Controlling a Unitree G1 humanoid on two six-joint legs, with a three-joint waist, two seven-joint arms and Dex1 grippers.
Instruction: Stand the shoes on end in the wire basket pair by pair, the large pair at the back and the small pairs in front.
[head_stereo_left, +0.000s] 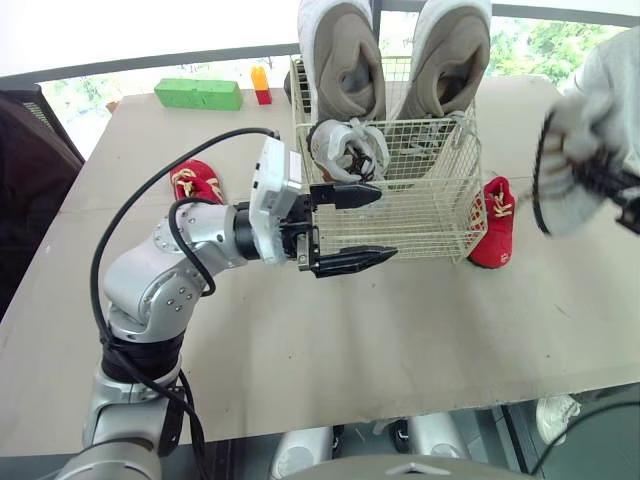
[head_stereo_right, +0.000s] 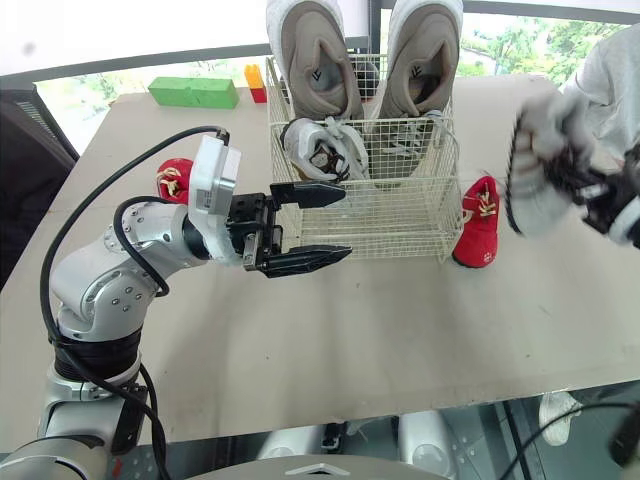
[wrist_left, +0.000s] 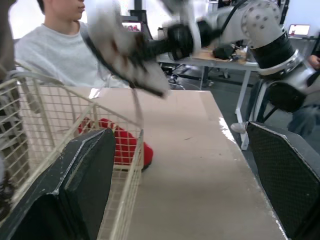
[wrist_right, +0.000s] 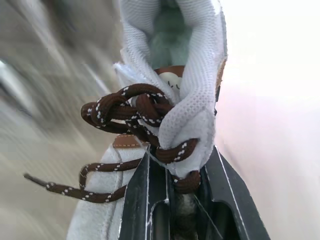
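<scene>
The left jaws stand wide. One black finger (head_stereo_left: 345, 195) lies level against the front wire of the wire basket (head_stereo_left: 425, 225), and I cannot tell whether it touches. The other finger (head_stereo_left: 352, 261) hangs lower, in front of the basket and above the table (head_stereo_left: 400, 340). The left arm (head_stereo_left: 170, 275) is bent at the elbow, with the forearm reaching level toward the basket from the robot's left.

The right jaws are clamped on a white mesh shoe (wrist_right: 192, 95) by its tongue and brown speckled laces (wrist_right: 120, 112). They hold it in the air to the right of the basket, well above the table.

In the basket the large pair, grey with beige lining, stands on end at the back with heels up: one shoe (head_stereo_left: 345, 60) and its mate (head_stereo_left: 450, 50) side by side. A small white shoe (head_stereo_left: 345, 150) sits in the front left corner, and the front right corner is open.

One red shoe (head_stereo_left: 197, 183) lies on the table left of the basket. The other red shoe (head_stereo_left: 495, 225) leans at the basket's right side. A green block (head_stereo_left: 198, 94) and a yellow-and-red block (head_stereo_left: 261, 84) sit near the far edge. Bare table spreads on the near side of the basket. A person in a grey top (wrist_left: 55, 47) sits beyond the table.
</scene>
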